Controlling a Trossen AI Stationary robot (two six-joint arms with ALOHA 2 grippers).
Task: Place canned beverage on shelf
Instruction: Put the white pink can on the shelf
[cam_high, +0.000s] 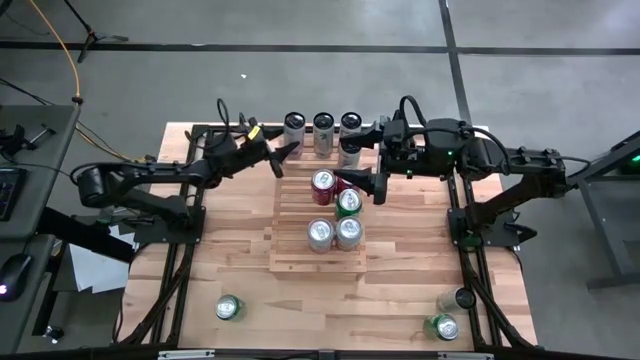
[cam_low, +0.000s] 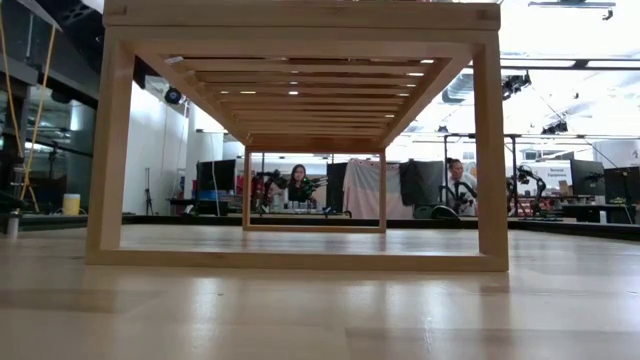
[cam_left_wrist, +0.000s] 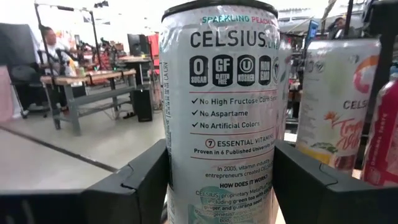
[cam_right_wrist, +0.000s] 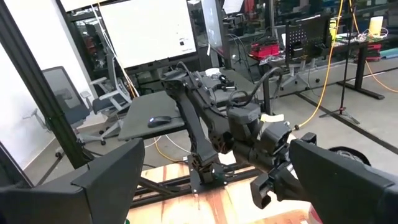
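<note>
Now, bench (cam_high: 200, 260) front: a green can (cam_high: 229, 308) stands well nearer than the shelf on the left-arm side. On the right-arm side there is a second green can (cam_high: 441, 326), with a silver can (cam_high: 457, 299) just beside it.
Shelf (cam_high: 300, 255): a pale slatted rack in the middle of the bench. In the low view it fills the frame as an open wooden frame seen from under its slats.
Cans on shelf: two silver cans (cam_high: 320, 233) sit side by side toward the near end. A green-top can (cam_high: 348, 202) is just beyond them, and a red can (cam_high: 322, 185) is beyond that, near the far end.
Right end effector (cam_high: 362, 183): it is over the shelf's far end, beside the red and green-top cans. Its fingers (cam_right_wrist: 106, 174) are spread wide with nothing between them.
Left end effector (cam_high: 285, 160): it is at the shelf's far corner on the left-arm side, spread. In its wrist view a white Celsius can (cam_left_wrist: 217, 112) stands upright between the fingers (cam_left_wrist: 143, 180). Whether they press on it cannot be told.
Far end of shelf: three upright cans (cam_high: 323, 127) stand in a row on the shelf, at the far edge. A fourth can (cam_high: 349, 152) is just nearer, partly under the right arm.
Room: seated people (cam_low: 298, 185) at desks, far behind the shelf in the low view.
</note>
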